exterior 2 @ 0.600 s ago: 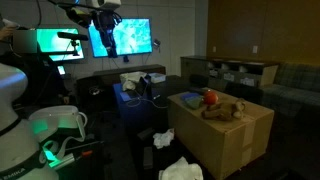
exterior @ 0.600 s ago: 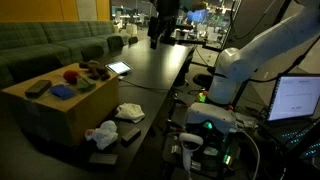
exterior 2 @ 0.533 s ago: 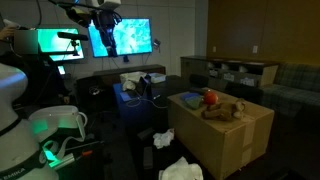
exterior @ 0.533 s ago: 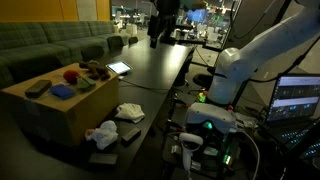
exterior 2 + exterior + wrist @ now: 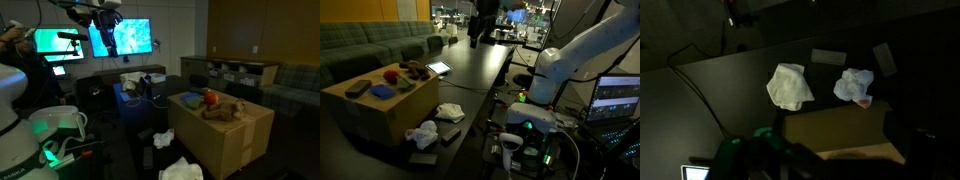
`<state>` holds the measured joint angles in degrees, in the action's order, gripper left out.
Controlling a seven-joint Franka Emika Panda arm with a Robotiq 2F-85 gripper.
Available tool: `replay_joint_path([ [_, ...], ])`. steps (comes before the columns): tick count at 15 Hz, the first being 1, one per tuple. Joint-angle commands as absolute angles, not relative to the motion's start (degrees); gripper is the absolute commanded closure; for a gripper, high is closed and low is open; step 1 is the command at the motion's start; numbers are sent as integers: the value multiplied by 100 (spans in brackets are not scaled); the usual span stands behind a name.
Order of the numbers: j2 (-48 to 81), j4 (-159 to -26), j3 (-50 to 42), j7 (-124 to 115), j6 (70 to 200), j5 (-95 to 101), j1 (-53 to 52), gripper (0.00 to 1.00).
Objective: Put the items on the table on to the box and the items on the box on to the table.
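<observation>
The fingers are spread as wide as they go and pinch nothing. They hang in the air high above the far stretch of the bench, well apart from the box.

Compared with the frame a moment ago, the fingers and the white arm stand in the same place. Nothing on the box or the bench has shifted. Only the laptop, well apart from the box and past the arm, looks different: its screen was a white page then and shows a darker window now.

There is one box, a brown carton standing on the bench. On its flat top lie:
- one red thing
- one blue thing
- one dark flat thing
- one brown lump, too dim to make out

There are two crumpled cloths on the bench just beside the box: a white cloth and a second white cloth near it, not touching. Beyond the cloths from the box lie two flat pieces, a grey card and a second grey card, each apart from the cloths. One tablet with a lit screen rests on the bench near the box's far corner.
</observation>
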<state>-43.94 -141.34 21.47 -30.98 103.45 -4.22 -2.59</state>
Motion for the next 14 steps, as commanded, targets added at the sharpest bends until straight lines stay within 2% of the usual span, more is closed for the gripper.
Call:
replay_joint_path([
  [1, -4126, -14026, 2003, -2825, 10645, -54, -191, 0],
  [14, -1781, -13188, 1218, -1905, 13132, 1631, 251, 0],
])
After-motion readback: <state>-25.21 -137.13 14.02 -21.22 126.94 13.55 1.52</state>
